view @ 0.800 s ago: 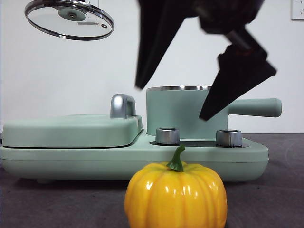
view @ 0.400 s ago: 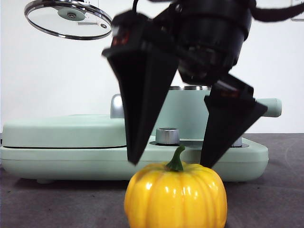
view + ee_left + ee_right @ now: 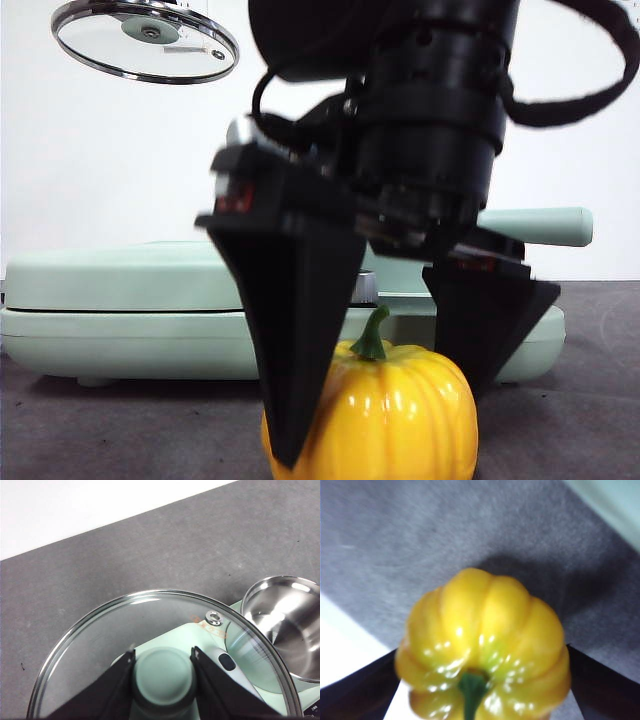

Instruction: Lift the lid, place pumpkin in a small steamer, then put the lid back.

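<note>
The lid [image 3: 145, 40], clear glass with a steel rim, hangs tilted high at the left. In the left wrist view my left gripper [image 3: 162, 652] is shut on the lid's mint-green knob [image 3: 162, 677]. The yellow-orange pumpkin [image 3: 400, 410] stands on the dark table in front. My right gripper [image 3: 385, 425] has come down over it, open, one jaw on each side of the pumpkin [image 3: 485, 630]. The small steamer is uncovered, its steel inside [image 3: 285, 625] showing. From the front the arm hides its body and only the long handle [image 3: 540, 226] shows.
A wide flat mint-green cover [image 3: 130, 275] lies on the appliance base [image 3: 100, 340] left of the steamer. A steel dial [image 3: 366, 288] peeks out behind the right arm. Grey table surface [image 3: 580, 420] runs beside the pumpkin, with a white wall behind.
The right gripper has dropped from in front of the steamer down around the pumpkin, jaws still apart. The lid has stayed held high at the left.
</note>
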Motion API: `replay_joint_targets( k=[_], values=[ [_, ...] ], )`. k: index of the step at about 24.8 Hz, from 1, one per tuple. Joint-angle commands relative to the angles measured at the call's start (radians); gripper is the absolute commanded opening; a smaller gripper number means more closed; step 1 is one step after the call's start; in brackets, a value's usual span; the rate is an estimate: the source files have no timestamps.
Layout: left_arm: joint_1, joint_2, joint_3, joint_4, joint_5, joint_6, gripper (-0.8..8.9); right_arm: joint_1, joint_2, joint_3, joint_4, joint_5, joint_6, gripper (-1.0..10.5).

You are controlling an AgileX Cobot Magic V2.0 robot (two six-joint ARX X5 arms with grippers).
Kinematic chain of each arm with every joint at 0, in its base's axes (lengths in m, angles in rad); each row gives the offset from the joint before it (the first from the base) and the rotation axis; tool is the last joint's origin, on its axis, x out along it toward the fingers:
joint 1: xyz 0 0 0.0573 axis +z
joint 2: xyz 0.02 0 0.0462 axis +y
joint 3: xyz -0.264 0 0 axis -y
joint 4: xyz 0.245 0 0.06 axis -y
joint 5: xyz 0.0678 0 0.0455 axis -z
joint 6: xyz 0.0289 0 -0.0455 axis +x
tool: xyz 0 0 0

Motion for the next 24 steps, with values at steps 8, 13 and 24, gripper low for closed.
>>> replay_joint_targets(
  k=[8, 13, 24],
  values=[
    [-0.001, -0.007, 0.033, 0.024, 0.003, -0.001, 1.12, 0.019, 0.034, 0.018, 0.013, 0.030, -0.011, 3.6],
    [-0.001, -0.007, 0.033, 0.024, 0.003, -0.001, 1.12, 0.017, 0.032, 0.109, -0.095, 0.024, -0.017, 3.6],
    [-0.003, -0.007, 0.033, 0.024, 0.003, -0.005, 1.12, -0.174, 0.053, 0.632, -0.393, 0.031, -0.171, 3.6]
  ],
)
